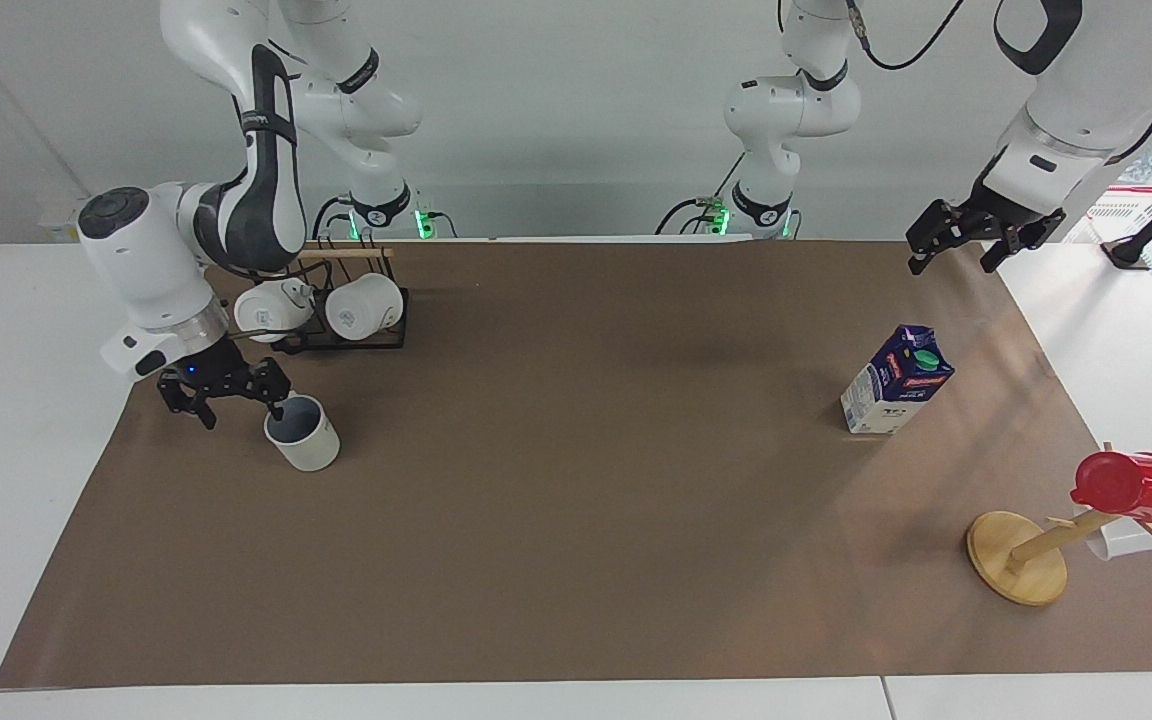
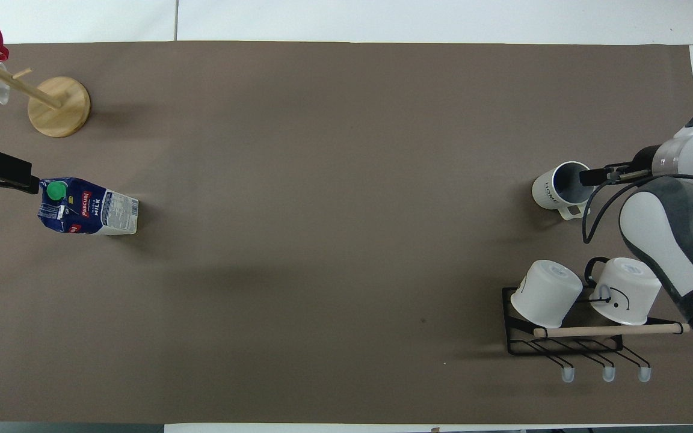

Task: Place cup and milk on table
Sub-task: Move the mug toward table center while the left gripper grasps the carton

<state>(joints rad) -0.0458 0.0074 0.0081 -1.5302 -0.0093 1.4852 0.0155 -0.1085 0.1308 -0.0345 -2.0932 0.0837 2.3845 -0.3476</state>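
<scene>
The off-white cup (image 1: 303, 434) stands upright on the brown mat of the table (image 1: 576, 520) toward the right arm's end; it also shows in the overhead view (image 2: 554, 190). My right gripper (image 1: 242, 413) is open and low beside the cup, with one finger at the rim (image 2: 592, 176); I cannot tell if it touches. The milk (image 1: 894, 383) stands upright on the mat (image 2: 322, 180) toward the left arm's end, and it also shows in the overhead view (image 2: 89, 207). My left gripper (image 1: 950, 262) is open and empty, waiting in the air over the mat's edge.
A black rack (image 1: 341, 340) holding two white mugs stands nearer to the robots than the cup; it also shows in the overhead view (image 2: 539, 346). A wooden mug tree (image 1: 1016, 572) with a red cup (image 1: 1133, 487) stands farther from the robots than the milk.
</scene>
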